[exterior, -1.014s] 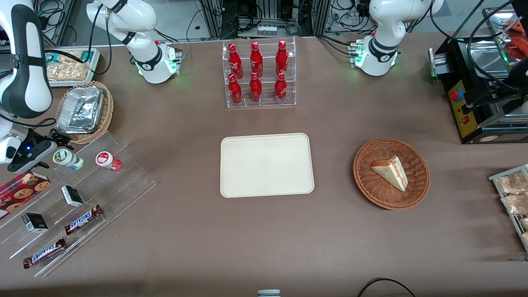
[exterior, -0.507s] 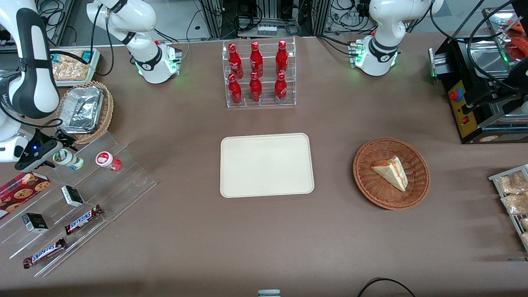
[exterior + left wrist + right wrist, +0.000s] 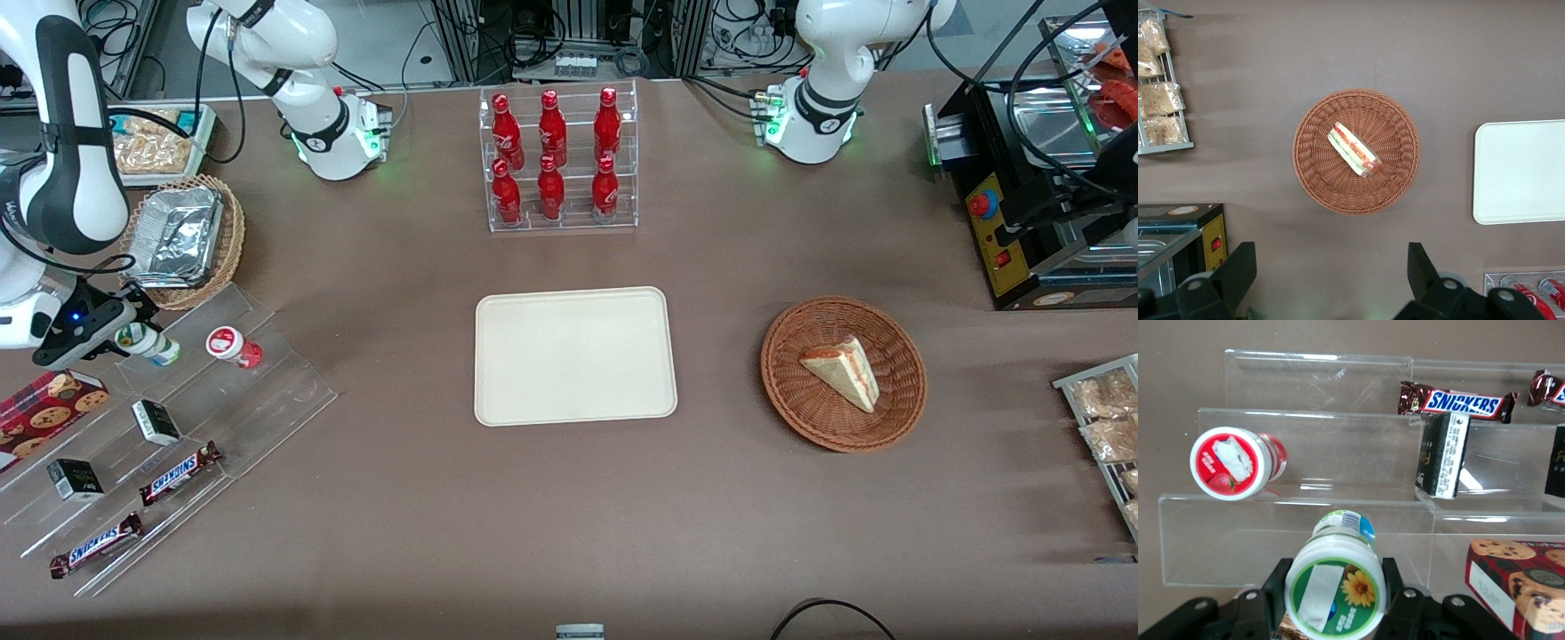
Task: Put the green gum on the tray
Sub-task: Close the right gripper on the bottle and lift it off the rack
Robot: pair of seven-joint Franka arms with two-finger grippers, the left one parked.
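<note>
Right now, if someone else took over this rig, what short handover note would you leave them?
Gripper: at the clear acrylic stand toward the working arm's end of the table, one finger on each side of the green gum; a firm grip is not confirmed.
Green gum: on the stand's top step, beside the red-lidded bottle, not lifted.
Tray: at table centre, bare.
Done: approach, close.
Left: lift, carry to the tray, release.

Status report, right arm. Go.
Gripper at the clear stepped rack, fingers either side of the green gum; closed on it. Gum not yet lifted. Tray bare. Red-lidded bottle beside the gum, apart.
</note>
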